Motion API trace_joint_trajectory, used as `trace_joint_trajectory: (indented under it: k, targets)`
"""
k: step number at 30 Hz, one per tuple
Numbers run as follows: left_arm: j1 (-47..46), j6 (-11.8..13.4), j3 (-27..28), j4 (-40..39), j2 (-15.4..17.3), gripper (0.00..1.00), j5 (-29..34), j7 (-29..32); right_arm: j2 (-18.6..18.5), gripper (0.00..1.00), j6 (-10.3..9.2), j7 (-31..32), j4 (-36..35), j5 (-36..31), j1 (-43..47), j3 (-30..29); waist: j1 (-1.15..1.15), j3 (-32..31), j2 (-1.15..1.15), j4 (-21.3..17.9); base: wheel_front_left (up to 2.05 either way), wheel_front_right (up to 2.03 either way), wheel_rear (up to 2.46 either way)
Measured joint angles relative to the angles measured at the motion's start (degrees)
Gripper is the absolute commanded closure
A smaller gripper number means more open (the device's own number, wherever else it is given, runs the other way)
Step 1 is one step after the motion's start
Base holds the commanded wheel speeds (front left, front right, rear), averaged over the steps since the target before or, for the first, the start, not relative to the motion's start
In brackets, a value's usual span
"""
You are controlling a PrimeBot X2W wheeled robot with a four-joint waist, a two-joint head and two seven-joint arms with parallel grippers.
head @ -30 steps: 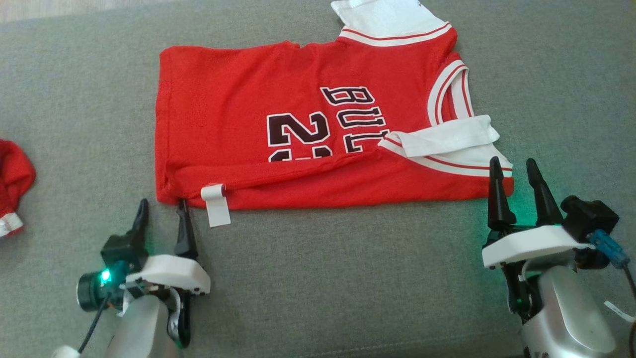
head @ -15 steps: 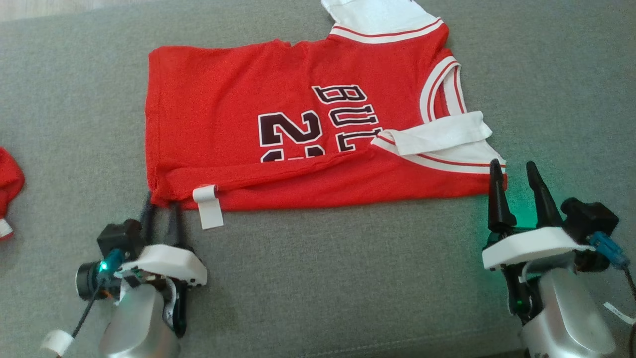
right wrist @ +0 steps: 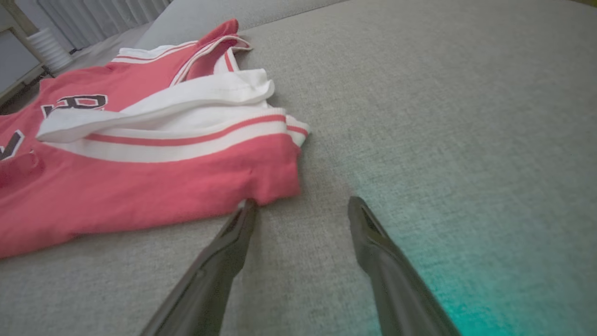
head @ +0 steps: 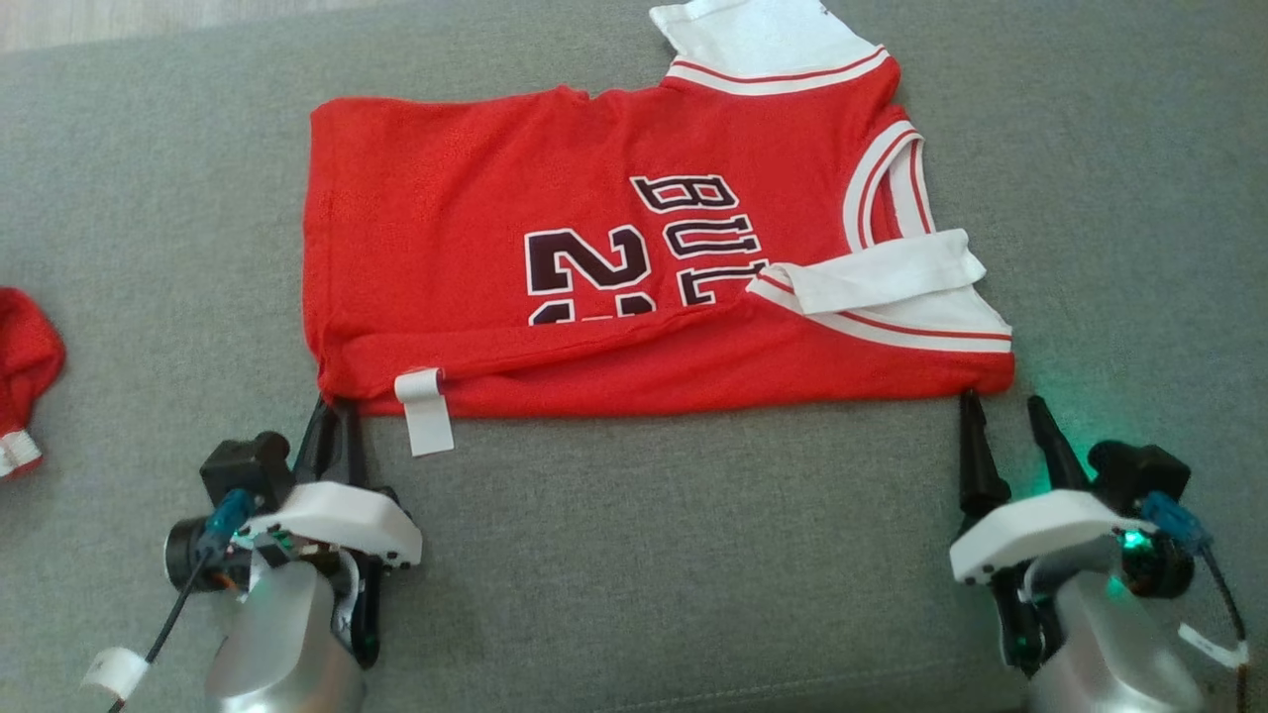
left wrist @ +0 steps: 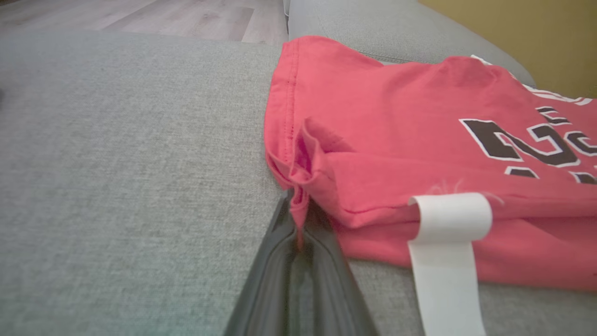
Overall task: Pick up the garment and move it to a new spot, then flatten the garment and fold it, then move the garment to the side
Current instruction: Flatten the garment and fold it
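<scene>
The garment (head: pixel 555 198), a bright red jersey with dark lettering and white striped trim, lies spread on the grey cushion (head: pixel 693 555), its near edge folded over. My left gripper (head: pixel 334 406) is shut on its near-left corner. In the left wrist view the fingers (left wrist: pixel 280 261) pinch a fold of the red garment (left wrist: pixel 396 116) at their tips. My right gripper (head: pixel 1003 401) stands open just short of the near-right corner. In the right wrist view this gripper (right wrist: pixel 303 200) has its left tip touching the edge of the garment (right wrist: pixel 140 186), with nothing between the fingers.
A white label (head: pixel 426 411) hangs from the jersey's near edge, right of the left gripper. Another red cloth (head: pixel 25 366) lies at the far left. Wood floor (left wrist: pixel 163 18) lies beyond the cushion's far edge. Bare grey cushion stretches between the two arms.
My left gripper moved forward to the near-left corner and shut on it. My right gripper drew back from beside the near-right corner to just below it, still open.
</scene>
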Motion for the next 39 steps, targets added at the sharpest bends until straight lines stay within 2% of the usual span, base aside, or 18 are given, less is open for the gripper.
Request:
trace_joint_trajectory:
  k: [8,9,10,11,14,15,21,27,39]
  targets:
    - [0.58,-0.05,-1.25,-1.19,-0.08,1.0,-1.52,0.05,-1.44,0.01,-0.02,-0.69,8.0,9.37,-6.85,6.66,0.0,0.11,0.0,1.06,0.0,0.0,0.0]
    - [0.81,-0.08,-1.57,-1.4,-0.08,1.0,-1.63,0.05,-1.6,0.13,-0.04,-0.83,8.6,10.25,-7.41,7.58,0.0,0.11,0.0,1.13,0.0,0.0,0.0]
    - [0.98,-0.09,-1.72,-1.52,-0.08,1.0,-1.83,0.05,-1.74,0.18,-0.04,-0.94,8.98,11.43,-7.79,8.42,0.0,0.08,0.0,1.2,0.0,0.0,0.0]
    - [1.05,-0.1,-1.78,-1.54,-0.08,1.0,-2.0,0.05,-1.76,0.18,-0.04,-0.97,9.2,12.49,-8.06,9.07,0.0,0.02,0.0,1.25,0.0,0.0,0.0]
    - [1.14,-0.26,-1.83,-1.59,-0.08,1.0,-2.04,0.05,-1.76,0.02,-0.04,-0.97,9.53,13.85,-8.59,10.4,0.0,-0.15,0.0,1.29,0.0,0.0,0.0]
    - [1.19,-0.26,-1.86,-1.6,-0.08,1.0,-2.04,0.05,-1.77,0.0,-0.04,-0.97,9.5,13.97,-8.66,10.76,0.0,-0.22,0.0,1.29,0.0,0.0,0.0]
    - [1.81,-0.27,-1.91,-1.91,-0.08,1.0,-2.03,0.07,-2.02,0.0,-0.04,-0.54,8.06,15.13,-8.4,11.38,0.01,-0.63,0.0,1.01,0.0,0.0,0.0]
    - [2.58,-0.45,-2.13,-2.2,-0.09,1.0,-2.04,0.07,-2.12,0.0,-0.04,-0.05,2.7,18.47,-5.07,12.84,0.01,-1.04,0.0,0.54,0.0,0.0,0.0]
    - [3.25,-0.44,-3.42,-3.08,-0.09,1.0,-2.04,0.07,-3.49,0.0,-0.04,0.12,-6.57,29.37,-2.81,15.51,0.01,-0.68,0.0,0.85,0.0,0.0,0.0]
